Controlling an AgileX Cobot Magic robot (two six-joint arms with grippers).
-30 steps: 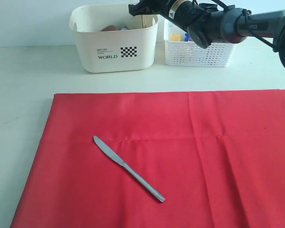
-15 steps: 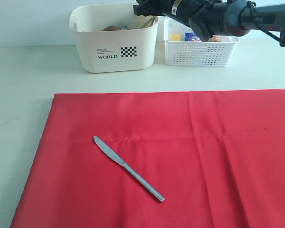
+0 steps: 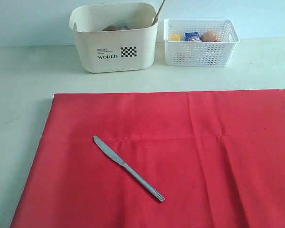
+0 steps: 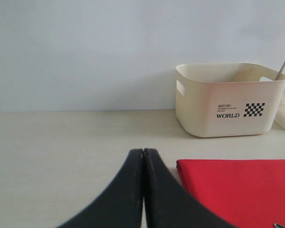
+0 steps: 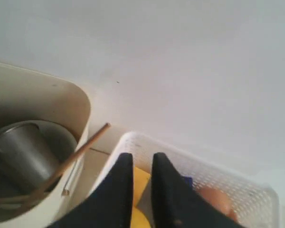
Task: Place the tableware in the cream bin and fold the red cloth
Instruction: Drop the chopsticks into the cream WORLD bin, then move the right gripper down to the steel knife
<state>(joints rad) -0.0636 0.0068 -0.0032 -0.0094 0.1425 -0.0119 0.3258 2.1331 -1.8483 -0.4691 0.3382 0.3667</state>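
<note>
Exterior, what changed: the right arm that hung over the two bins a second ago is gone from this view. You now see no arm here.
Exterior, cream bin (image 3: pixel 114 52): it stands at the back of the counter (image 3: pixel 23 80), just beside the white lattice basket (image 3: pixel 199 52). A chopstick (image 3: pixel 158 12) leans out over the rim on the basket's side.
Exterior, silver table knife (image 3: pixel 128 168): it lies slantwise on the red cloth (image 3: pixel 190 156), left of the middle and well apart from the bin, where it lay before.
Exterior, red cloth: spread flat, not yet folded.
Left wrist, left end effector (image 4: pixel 143 152): its tips are pressed together and hold nothing. It sits well above the table, near the cloth's corner (image 4: pixel 237 190), facing the bin (image 4: pixel 223 95).
Right wrist, right end effector (image 5: pixel 138 159): narrow, with a slim gap and nothing in it. It is above the place where bin (image 5: pixel 61 99) and basket (image 5: pixel 190 161) meet.
Right wrist, bin contents: a steel cup (image 5: pixel 23 152), with the chopstick (image 5: pixel 71 161) propped against the wall.
Meaning for you: the chopstick looks delivered. I judge the knife to be the last piece to collect, and after it the fold.
</note>
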